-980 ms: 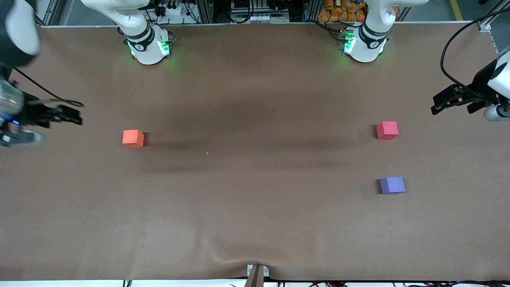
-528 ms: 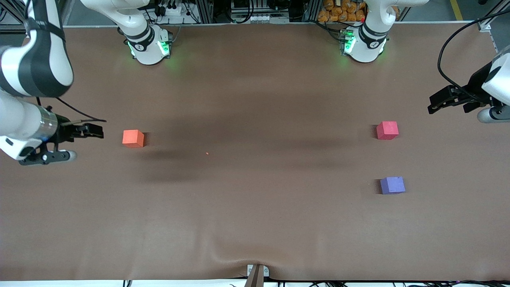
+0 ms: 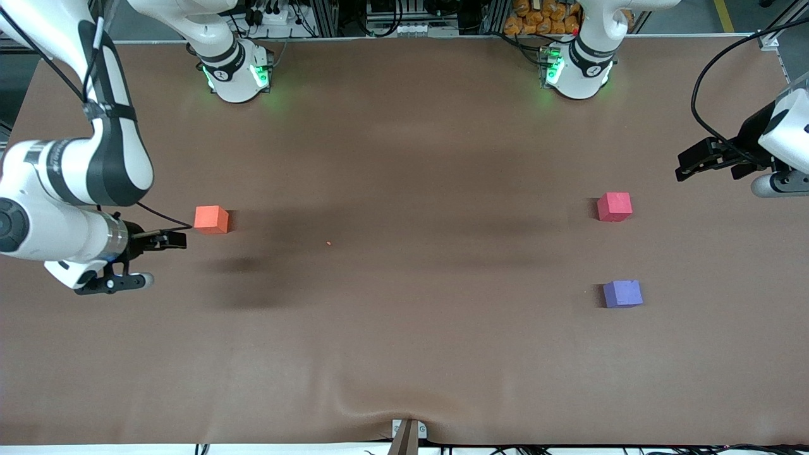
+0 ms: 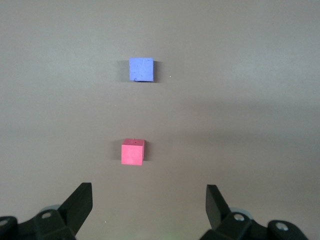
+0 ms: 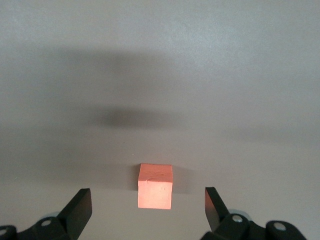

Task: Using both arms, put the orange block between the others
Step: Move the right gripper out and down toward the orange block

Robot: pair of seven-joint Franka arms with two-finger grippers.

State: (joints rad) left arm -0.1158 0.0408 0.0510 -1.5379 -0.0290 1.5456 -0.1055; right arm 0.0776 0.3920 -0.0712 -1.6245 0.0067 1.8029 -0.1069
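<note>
The orange block (image 3: pixel 211 219) rests on the brown table toward the right arm's end. My right gripper (image 3: pixel 172 240) is open, high over the table, still well above the block, pointing at it. In the right wrist view the orange block (image 5: pixel 155 186) lies just ahead of the right gripper (image 5: pixel 147 192), between the lines of its two fingers and untouched. The pinkish-red cube (image 3: pixel 614 206) and the purple cube (image 3: pixel 622 294) sit toward the left arm's end, the purple one nearer the camera. My left gripper (image 3: pixel 692 163) is open, over the table near its end; from the left gripper (image 4: pixel 149 189) the red cube (image 4: pixel 133 151) and purple cube (image 4: pixel 141 69) show ahead.
A tiny orange crumb (image 3: pixel 328 243) lies near the middle of the table. The brown cover (image 3: pixel 404 354) has a wrinkle by a metal bracket (image 3: pixel 407 433) at the front edge. Both arm bases (image 3: pixel 237 72) stand along the back edge.
My right arm has swung in from the table's end and brought its open gripper down toward the orange block. The left gripper has drifted slightly. No cube has moved.
</note>
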